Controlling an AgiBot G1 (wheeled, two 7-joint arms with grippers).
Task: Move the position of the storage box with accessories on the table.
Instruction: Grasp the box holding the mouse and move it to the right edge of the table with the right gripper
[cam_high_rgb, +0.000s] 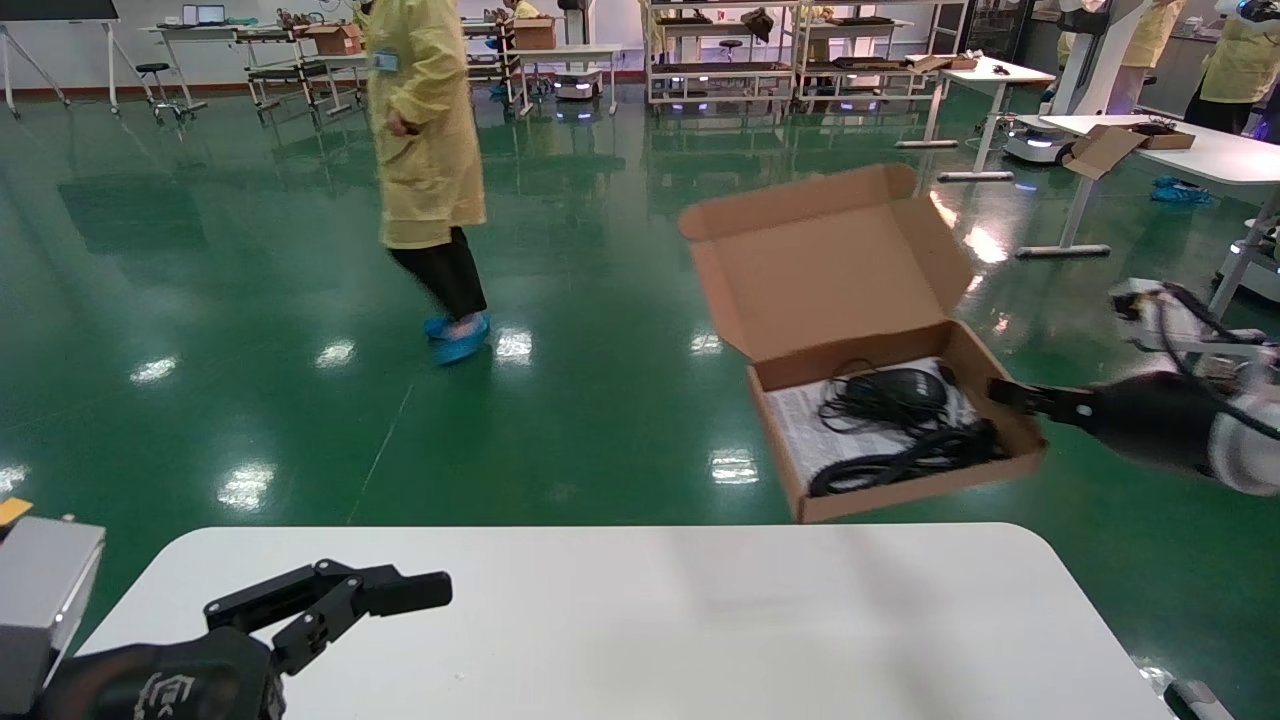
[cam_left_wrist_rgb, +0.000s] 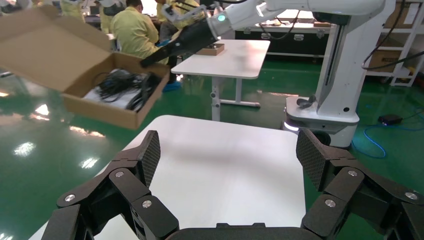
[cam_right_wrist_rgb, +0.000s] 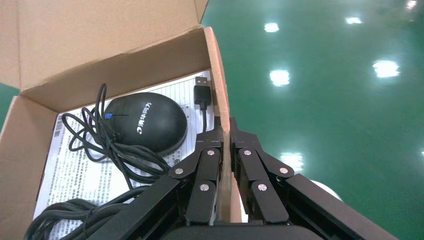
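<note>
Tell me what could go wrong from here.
The right tool pinches only one thin side wall of the brown cardboard storage box, held in the air beyond the white table; the wall could bend or slip. The box looks tilted, so the black mouse and cable might slide out.

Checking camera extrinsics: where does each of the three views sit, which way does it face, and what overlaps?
Head view: on the robot's head, facing forward and down over the table; left gripper high over the table, right gripper holding the storage box in the air.
Left wrist view: on the left arm, looking past its open fingers across the table at the storage box.
Right wrist view: on the right arm, looking along fingers pinching the storage box's side wall; mouse inside.
Shared: all three show the box.
</note>
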